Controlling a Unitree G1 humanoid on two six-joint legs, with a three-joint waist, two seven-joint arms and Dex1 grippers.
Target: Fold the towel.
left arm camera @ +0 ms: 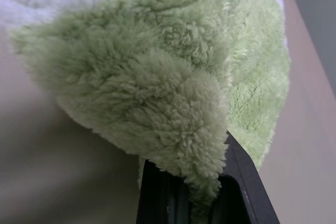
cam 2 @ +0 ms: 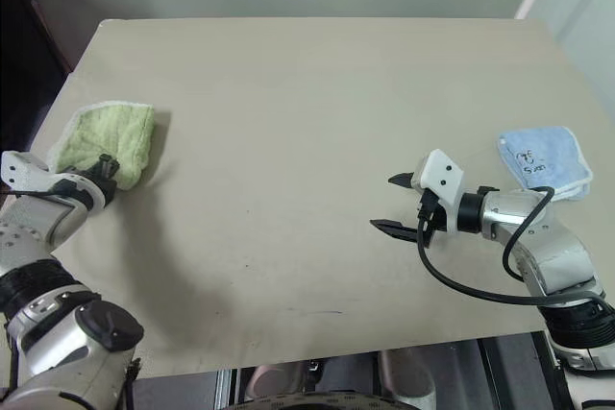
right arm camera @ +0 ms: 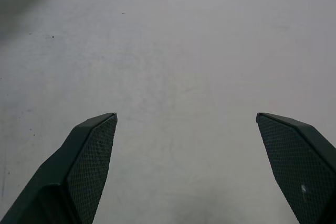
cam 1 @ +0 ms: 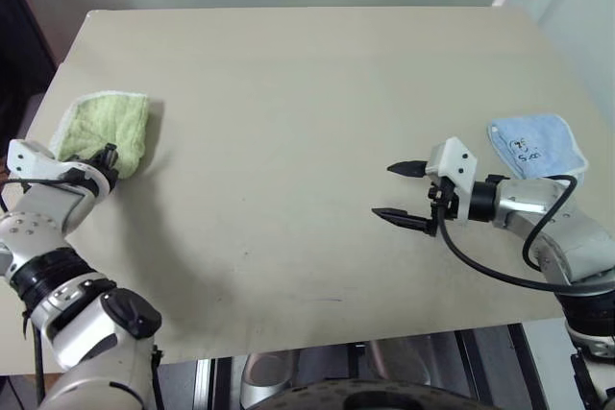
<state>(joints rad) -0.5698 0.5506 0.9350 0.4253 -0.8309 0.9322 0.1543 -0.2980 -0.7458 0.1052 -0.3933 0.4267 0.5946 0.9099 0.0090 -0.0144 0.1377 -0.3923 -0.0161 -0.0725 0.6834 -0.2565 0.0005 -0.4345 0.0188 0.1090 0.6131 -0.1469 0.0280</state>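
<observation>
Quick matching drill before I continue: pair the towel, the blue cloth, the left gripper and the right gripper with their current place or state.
1. towel
2. blue cloth
3. left gripper
4. right gripper

a. open above bare table
b. lying flat near the table's right edge
c. bunched at the table's left edge
d. shut on green terry

Pairs: 1-c, 2-b, 3-d, 4-a

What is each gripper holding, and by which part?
The left gripper pinches the green towel by its near folded edge. The right gripper is open, holding nothing.
</observation>
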